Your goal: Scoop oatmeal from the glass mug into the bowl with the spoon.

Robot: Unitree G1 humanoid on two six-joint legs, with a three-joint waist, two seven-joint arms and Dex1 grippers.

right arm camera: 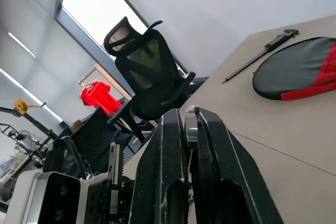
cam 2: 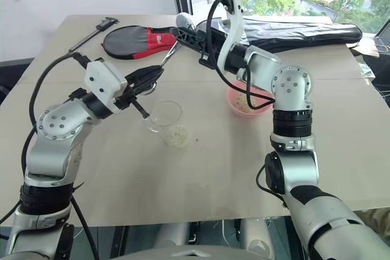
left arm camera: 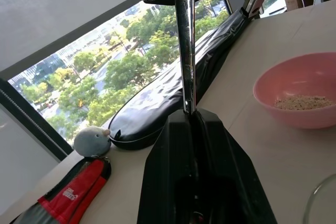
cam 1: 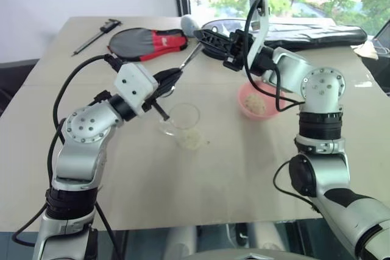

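The silver spoon (cam 1: 190, 58) hangs above the table, slanting between both grippers. My left gripper (cam 1: 173, 78) is shut on its lower part, just above the spoon's small bowl. My right gripper (cam 1: 205, 38) is shut on the handle's far end; in the left wrist view the handle (left arm camera: 185, 51) rises from my fingers up to it. The glass mug (cam 1: 183, 117) stands on the table below my left gripper. A small heap of oatmeal (cam 1: 192, 140) lies inside it. The pink bowl (cam 1: 245, 97) sits to the right, under my right forearm, with oatmeal (left arm camera: 303, 102) inside.
A black and red paddle case (cam 1: 149, 42) and a dark caliper (cam 1: 97, 35) lie at the table's far left. A long black bag (cam 1: 317, 33) lies along the far edge by the window, with a grey plush toy (cam 1: 189, 24) beside it.
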